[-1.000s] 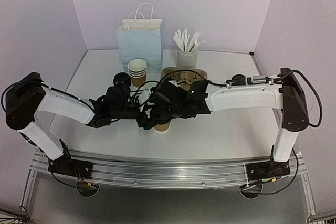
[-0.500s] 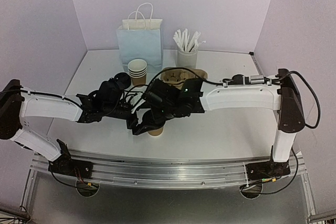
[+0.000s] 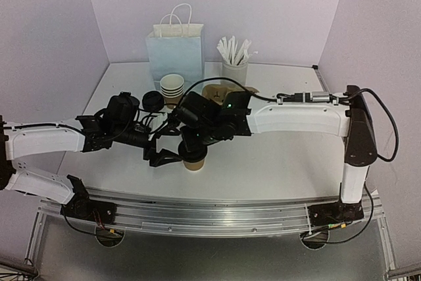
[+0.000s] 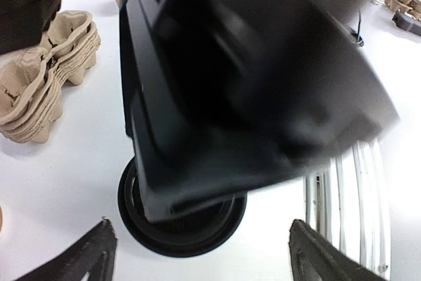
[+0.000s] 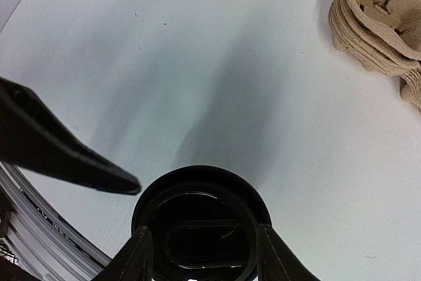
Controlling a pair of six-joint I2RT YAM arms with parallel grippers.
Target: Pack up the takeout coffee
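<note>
The right gripper (image 3: 195,144) stands over a brown cup (image 3: 195,162) near the middle of the table (image 3: 276,162) (its top is capped with a black lid), and the left gripper (image 3: 162,157) is just beside it

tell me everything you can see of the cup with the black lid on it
The lidded cup is a small brown kraft-paper cup standing upright on the white table. A round black plastic lid with a raised rim and an oval recess caps it. The right gripper hangs directly above, fingers apart over the lid's two sides; contact is unclear. The left gripper stands open beside it.
</note>
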